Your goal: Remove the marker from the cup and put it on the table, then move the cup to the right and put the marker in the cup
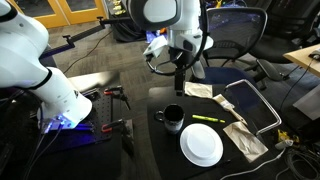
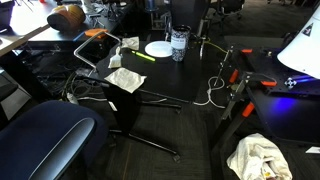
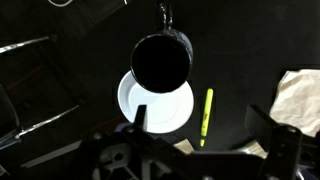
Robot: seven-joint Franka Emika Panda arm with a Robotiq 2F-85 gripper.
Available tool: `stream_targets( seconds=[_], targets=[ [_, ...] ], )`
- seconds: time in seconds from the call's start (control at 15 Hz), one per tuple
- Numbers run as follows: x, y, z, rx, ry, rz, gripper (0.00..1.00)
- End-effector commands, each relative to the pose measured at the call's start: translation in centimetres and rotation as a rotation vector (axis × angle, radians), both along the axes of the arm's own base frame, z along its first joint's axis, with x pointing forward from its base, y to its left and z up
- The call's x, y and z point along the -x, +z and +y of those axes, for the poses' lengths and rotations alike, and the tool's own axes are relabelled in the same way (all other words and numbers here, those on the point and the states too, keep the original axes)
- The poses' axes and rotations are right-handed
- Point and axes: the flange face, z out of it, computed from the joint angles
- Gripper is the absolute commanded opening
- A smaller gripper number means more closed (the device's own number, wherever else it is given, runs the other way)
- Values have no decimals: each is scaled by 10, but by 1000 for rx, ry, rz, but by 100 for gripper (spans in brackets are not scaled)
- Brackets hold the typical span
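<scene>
marker lay flat on the black table, outside the cup and near the rim of the white plate. the dark mug stood upright just beside that plate, its handle pointing away from it in the wrist view. the gripper hung above the cup, apart from it and from the marker. its jaws showed dark along the bottom of the wrist view, wide open. a crumpled napkin lay beyond the plate.
</scene>
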Motion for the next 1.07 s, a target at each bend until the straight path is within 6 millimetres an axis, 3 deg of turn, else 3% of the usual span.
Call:
stream_targets(
  seconds=[0.0, 0.33, 0.6, 0.73, 0.8, 1.0],
  targets=[
    [-33, 1, 18, 11, 80, -52, 100],
    [-88, -18, 25, 38, 166, -92, 100],
    [-123, -55, 14, 37, 172, -47, 100],
    [-133, -76, 4, 37, 167, -16, 100],
    [-116, -61, 12, 32, 157, -35, 100],
    [-127, -83, 3, 37, 152, -13, 100]
  ],
)
